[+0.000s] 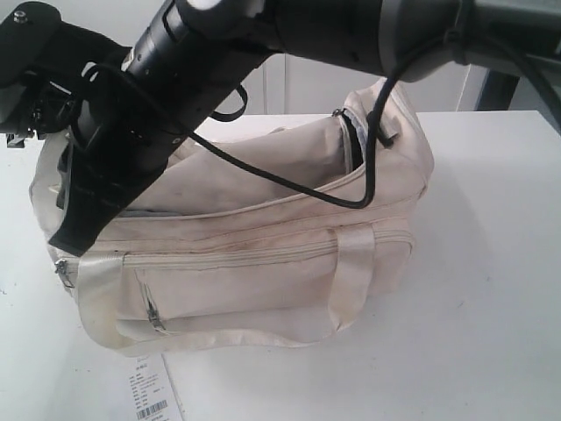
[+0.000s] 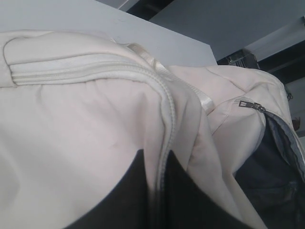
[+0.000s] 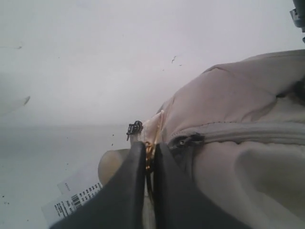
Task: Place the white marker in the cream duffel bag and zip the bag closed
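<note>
1. Lying nearest me, flat on the white table (image 1: 491,263) just in front of the cream duffel bag (image 1: 263,281): a barcode tag (image 1: 151,396).
2. On the bag's near face, the front zip pocket (image 1: 228,257) looks shut. The main top zip gapes along most of its length, so closing isn't done.
3. At the bag's tag-side end, the right gripper (image 3: 150,147) reaches across, jaws clamped on the bag's fabric at the end of the zip. My guess is it's set to hold that end taut for zipping.
4. The left gripper (image 2: 156,160) is pinched tight on bag fabric at the zip seam, likely holding it taut so the slider runs.
5. A black cable (image 1: 289,189) loops over the bag's open mouth and could snag.
6. No white marker in sight. Judged to be inside the bag, under both grippers; can't confirm.
</note>
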Motion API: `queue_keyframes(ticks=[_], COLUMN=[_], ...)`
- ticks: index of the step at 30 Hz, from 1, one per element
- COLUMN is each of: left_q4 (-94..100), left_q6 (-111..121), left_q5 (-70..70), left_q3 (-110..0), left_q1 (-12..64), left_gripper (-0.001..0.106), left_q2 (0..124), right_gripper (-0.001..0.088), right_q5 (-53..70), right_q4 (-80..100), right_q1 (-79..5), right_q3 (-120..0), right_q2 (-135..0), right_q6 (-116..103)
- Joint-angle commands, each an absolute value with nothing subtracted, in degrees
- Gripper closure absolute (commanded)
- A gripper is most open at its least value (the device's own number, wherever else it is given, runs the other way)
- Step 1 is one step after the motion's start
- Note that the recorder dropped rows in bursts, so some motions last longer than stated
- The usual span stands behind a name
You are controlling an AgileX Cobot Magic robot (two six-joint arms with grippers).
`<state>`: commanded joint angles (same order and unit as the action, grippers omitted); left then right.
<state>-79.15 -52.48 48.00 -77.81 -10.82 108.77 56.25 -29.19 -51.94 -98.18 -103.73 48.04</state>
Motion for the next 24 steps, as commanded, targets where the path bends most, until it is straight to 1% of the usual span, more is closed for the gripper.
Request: queue_keyframes(ticks=[9,24], left_q4=[-79.2,-79.2], left_q6=[-52.5,-52.5], left_q5=[48.0,48.0], left_q3=[-77.8,-77.8], left_q1=[-10.8,-10.8], left_gripper=[0.105,0.105], left_q2=[108.8,108.8], right_gripper=[0.0868,0.0868], right_q5=[59.7,62.8], right_q4=[-22.0,-18.2], right_q1=[-51.9,-51.9], right_q3=[-98.2,-98.2], right_q2=[-103.3,-102.7], right_q6=[47.4,47.1])
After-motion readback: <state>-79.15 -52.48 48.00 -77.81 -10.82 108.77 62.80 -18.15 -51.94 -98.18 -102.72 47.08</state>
